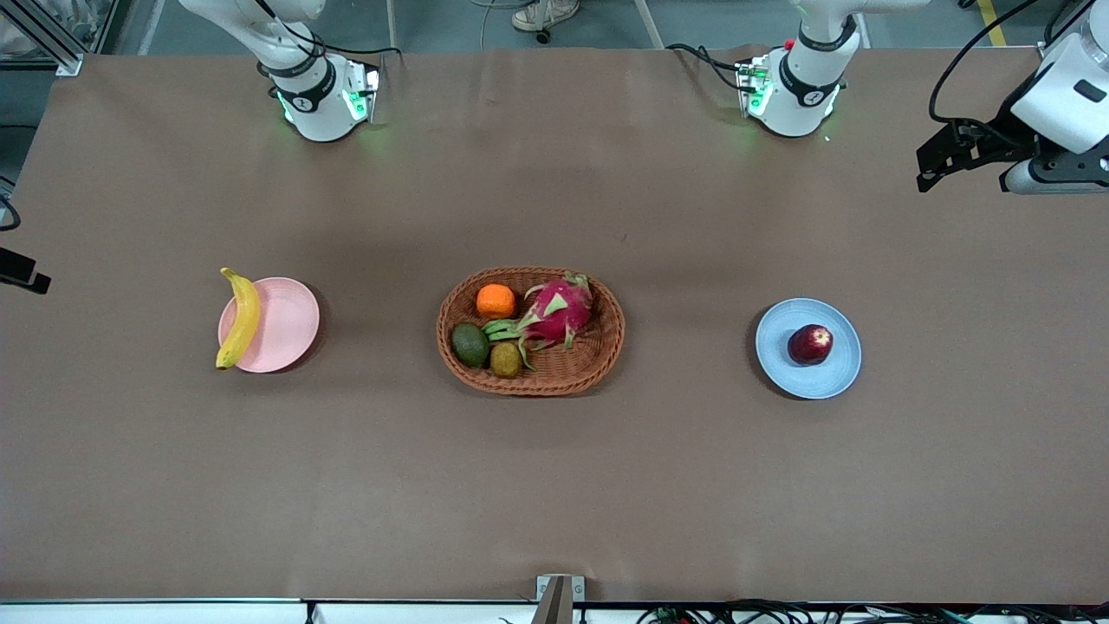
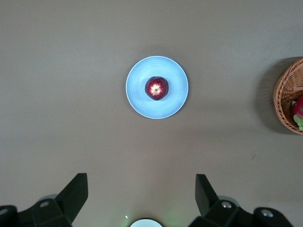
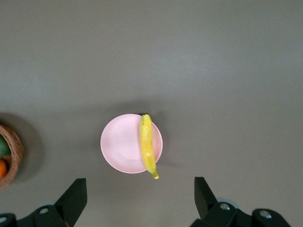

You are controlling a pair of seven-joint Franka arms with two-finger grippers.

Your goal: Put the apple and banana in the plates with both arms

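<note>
The dark red apple (image 1: pixel 810 344) sits in the middle of the light blue plate (image 1: pixel 833 378), toward the left arm's end of the table. The yellow banana (image 1: pixel 240 319) lies across the rim of the pale pink plate (image 1: pixel 286 325), toward the right arm's end, with both tips overhanging. My left gripper (image 1: pixel 929 176) hangs high over the left arm's end, open and empty. Its wrist view shows the gripper (image 2: pixel 142 189), the apple (image 2: pixel 156 88) and the blue plate (image 2: pixel 137 100). My right gripper (image 3: pixel 140 191) is open and empty high above the banana (image 3: pixel 147 144) and pink plate (image 3: pixel 120 144).
An oval wicker basket (image 1: pixel 602 354) stands mid-table between the plates. It holds an orange (image 1: pixel 496 301), a pink dragon fruit (image 1: pixel 559 310) and two small dark fruits. Its rim shows in the left wrist view (image 2: pixel 284 94) and the right wrist view (image 3: pixel 15 150).
</note>
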